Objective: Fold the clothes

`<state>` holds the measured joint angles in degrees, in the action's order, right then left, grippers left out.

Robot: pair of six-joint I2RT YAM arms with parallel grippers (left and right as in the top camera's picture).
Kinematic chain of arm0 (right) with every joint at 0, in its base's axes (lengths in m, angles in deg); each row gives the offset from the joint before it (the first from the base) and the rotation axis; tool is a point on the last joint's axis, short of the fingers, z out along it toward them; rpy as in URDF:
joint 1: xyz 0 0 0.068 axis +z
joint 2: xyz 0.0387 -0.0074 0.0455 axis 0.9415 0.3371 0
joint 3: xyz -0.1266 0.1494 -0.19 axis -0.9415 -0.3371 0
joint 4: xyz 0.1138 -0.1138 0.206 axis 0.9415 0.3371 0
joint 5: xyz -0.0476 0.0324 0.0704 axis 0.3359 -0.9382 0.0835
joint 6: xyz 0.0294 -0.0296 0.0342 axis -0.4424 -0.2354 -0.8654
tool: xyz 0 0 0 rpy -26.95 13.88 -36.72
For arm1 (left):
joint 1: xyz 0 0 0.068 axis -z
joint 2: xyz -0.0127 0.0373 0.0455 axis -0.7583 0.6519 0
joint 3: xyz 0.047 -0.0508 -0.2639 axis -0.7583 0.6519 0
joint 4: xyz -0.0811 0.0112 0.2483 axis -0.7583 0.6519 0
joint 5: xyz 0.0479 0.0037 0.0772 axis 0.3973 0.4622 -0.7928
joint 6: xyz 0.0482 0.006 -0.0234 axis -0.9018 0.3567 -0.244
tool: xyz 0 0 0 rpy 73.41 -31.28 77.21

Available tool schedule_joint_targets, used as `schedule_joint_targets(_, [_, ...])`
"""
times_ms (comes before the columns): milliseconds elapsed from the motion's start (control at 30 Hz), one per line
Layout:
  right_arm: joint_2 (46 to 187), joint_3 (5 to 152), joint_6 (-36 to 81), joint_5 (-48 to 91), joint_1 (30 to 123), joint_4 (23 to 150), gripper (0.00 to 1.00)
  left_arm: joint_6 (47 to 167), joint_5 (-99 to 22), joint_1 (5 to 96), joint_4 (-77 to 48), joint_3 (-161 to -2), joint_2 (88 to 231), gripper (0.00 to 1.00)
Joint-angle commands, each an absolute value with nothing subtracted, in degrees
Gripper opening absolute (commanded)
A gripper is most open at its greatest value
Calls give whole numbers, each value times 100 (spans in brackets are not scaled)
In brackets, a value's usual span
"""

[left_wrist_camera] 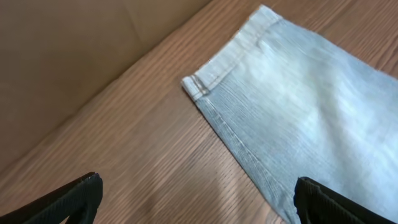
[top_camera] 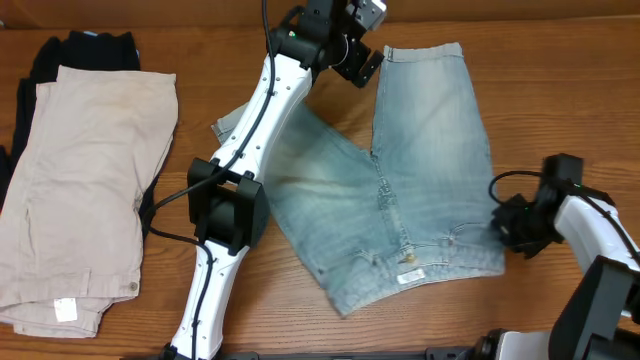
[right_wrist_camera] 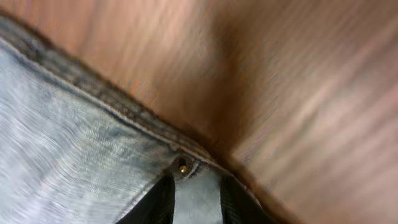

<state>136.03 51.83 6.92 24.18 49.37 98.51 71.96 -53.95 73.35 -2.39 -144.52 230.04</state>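
The left gripper (left_wrist_camera: 198, 202) is held spread wide, the hem of the denim shorts (left_wrist_camera: 311, 93) lying just ahead of it on the table (left_wrist_camera: 143, 143). The right gripper (right_wrist_camera: 196, 190) is part open at their side edge, beside a rivet (right_wrist_camera: 182, 167).

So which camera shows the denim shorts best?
The overhead view: the whole pair of shorts lies spread out. Left wrist shows only one leg hem; right wrist, blurred, only an edge with a rivet.
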Motion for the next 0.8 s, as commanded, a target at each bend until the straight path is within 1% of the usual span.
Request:
schedule_joint_targets(0, [13584,5192,985,2709,4415,9398,30,7087,-5277,7326,-300,-14524,23205,100])
schedule_joint_targets(67, [13584,5194,1138,2705,4271,9162,38,7091,-5214,7350,-403,-14520,23269,100])
schedule_joint_targets(133, [13584,5194,1359,2718,4155,8911,51,7117,-4925,7411,-624,-14520,23422,100])
schedule_joint_targets(167, [13584,5194,1431,2713,4091,8804,53,7183,-4842,7444,-722,-14520,23470,100])
schedule_joint_targets(233, [13584,5194,1422,2705,3956,8651,53,7399,-4709,7527,-978,-14520,23662,100])
schedule_joint_targets(267, [13584,5194,1427,2611,3862,8544,56,7524,-4626,7601,-1172,-14520,23817,100])
schedule_joint_targets(333, [13581,5240,1599,2040,3694,8356,76,7718,-4532,7864,-1649,-14520,24180,100])
schedule_joint_targets(367, [13581,5299,1678,1933,3689,8382,82,7716,-4532,7999,-1828,-14520,24285,100])
schedule_joint_targets(400, [13581,5325,1763,1852,3691,8391,86,7712,-4534,8067,-1924,-14520,24353,99])
schedule_joint_targets(500, [13581,5373,1875,1671,3691,8472,94,7443,-4538,8216,-2132,-14520,24493,97])
schedule_joint_targets(600, [13581,5373,1875,1586,3691,8520,99,7124,-4536,8270,-2138,-14515,24646,95])
schedule_joint_targets(667, [13581,5373,1877,1588,3689,8535,100,7078,-4541,8264,-2066,-14509,24729,95])
schedule_joint_targets(767, [13581,5373,1877,1588,3689,8550,100,7043,-4626,8233,-1802,-14476,24762,93])
